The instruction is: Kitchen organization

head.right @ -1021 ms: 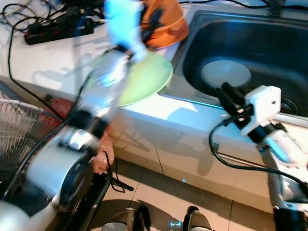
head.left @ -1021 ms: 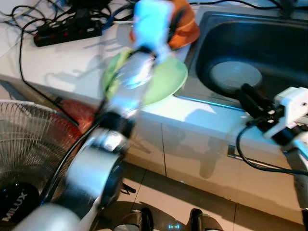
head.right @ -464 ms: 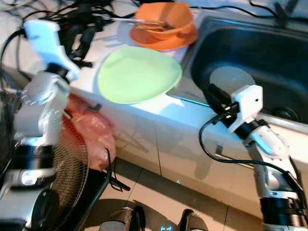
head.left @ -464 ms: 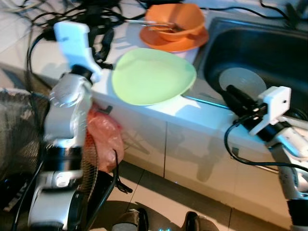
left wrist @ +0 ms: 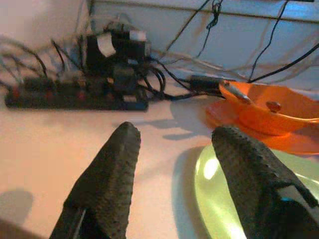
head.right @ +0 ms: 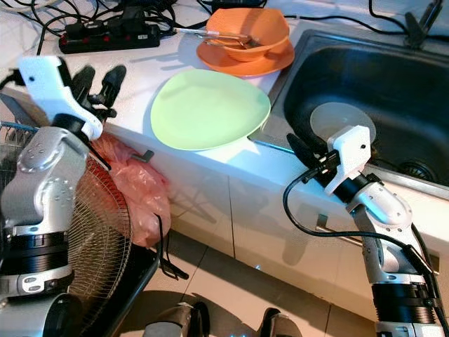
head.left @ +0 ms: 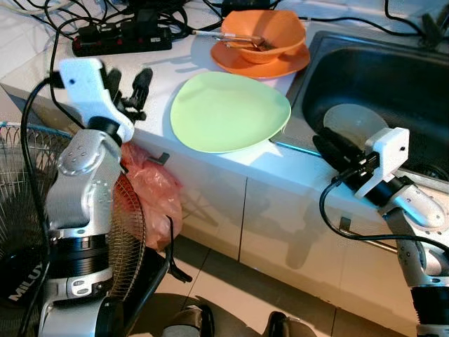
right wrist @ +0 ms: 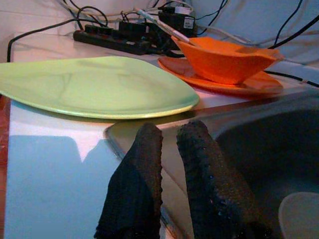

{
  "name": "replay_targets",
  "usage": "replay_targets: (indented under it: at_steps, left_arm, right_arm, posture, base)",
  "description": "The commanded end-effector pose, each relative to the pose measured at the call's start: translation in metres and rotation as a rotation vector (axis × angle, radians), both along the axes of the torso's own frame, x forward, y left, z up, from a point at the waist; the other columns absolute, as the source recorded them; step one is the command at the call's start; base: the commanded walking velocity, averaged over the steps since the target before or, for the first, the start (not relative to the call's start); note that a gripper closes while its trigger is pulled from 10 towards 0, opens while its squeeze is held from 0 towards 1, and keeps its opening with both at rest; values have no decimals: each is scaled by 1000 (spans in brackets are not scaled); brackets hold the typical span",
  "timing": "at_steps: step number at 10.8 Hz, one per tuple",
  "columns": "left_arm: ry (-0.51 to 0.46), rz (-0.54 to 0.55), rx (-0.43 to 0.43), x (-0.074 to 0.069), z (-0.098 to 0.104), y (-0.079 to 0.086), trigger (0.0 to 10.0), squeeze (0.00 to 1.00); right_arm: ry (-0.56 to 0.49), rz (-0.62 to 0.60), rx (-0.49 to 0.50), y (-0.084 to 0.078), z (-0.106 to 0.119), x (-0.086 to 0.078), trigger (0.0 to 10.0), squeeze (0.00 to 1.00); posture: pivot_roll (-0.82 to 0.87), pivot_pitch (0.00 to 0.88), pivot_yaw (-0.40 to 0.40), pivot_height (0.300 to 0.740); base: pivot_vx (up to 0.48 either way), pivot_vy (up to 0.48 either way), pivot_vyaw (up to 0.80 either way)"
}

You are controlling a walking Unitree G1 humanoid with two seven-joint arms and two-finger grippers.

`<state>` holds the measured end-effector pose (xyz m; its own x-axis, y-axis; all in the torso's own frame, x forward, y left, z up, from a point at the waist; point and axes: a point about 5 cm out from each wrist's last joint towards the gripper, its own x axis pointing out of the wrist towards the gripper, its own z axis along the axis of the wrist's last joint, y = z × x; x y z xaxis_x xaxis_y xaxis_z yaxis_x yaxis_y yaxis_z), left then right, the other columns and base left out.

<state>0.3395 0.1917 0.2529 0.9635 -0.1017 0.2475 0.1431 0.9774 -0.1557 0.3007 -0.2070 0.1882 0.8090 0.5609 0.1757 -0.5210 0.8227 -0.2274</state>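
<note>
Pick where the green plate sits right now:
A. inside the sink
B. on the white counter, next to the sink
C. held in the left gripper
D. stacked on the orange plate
B: the green plate lies flat on the white counter, left of the sink, with neither gripper touching it.

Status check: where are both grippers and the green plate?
Left gripper jaws open, over counter left of green plate. Right gripper jaws nearly closed, empty, at sink front edge. Plate's near rim overhangs counter; orange bowl behind it.

A plate [head.left: 230, 112] is lying on the table [head.left: 49, 67], bowl [head.left: 265, 31] behind it, sink [head.left: 382, 77] to its right, fan [head.left: 28, 210] standing below left.
</note>
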Motion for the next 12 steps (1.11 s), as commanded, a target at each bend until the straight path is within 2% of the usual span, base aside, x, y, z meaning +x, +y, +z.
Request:
replay_targets:
  at_steps: [1, 2, 3, 6, 10, 12]
  left_arm:
    - [46, -44, -80, -3, -6, 1, 10000, 0]
    - [82, -66, -151, -5, -11, 1, 10000, 0]
    - [109, -96, -183, -6, -14, 0, 10000, 0]
    - [163, -98, -196, -9, -17, 0, 10000, 0]
    - [222, 10, -269, -8, -21, 16, 10000, 0]
    - [276, -44, -318, -4, -27, 9, 10000, 0]
  right_arm:
    - [7, 15, -4, 2, -3, -1, 10000, 0]
    - [8, 18, -5, 2, -4, -2, 10000, 0]
    - [9, 22, -6, 2, -5, -2, 10000, 0]
    - [11, 29, -11, 2, -4, -1, 10000, 0]
    - [15, 38, -13, 2, -5, -1, 10000, 0]
    - [19, 39, -12, 2, -5, -2, 10000, 0]
  posture:
    - [79, 147, 58, 740]
    - [78, 146, 58, 740]
    - [77, 146, 56, 740]
    - [75, 144, 52, 740]
    - [78, 150, 46, 740]
    - [75, 166, 39, 740]
  base:
    - [0, 0, 0]
    - [0, 0, 0]
    - [0, 0, 0]
    - [0, 0, 0]
    - [0, 0, 0]
    - [0, 0, 0]
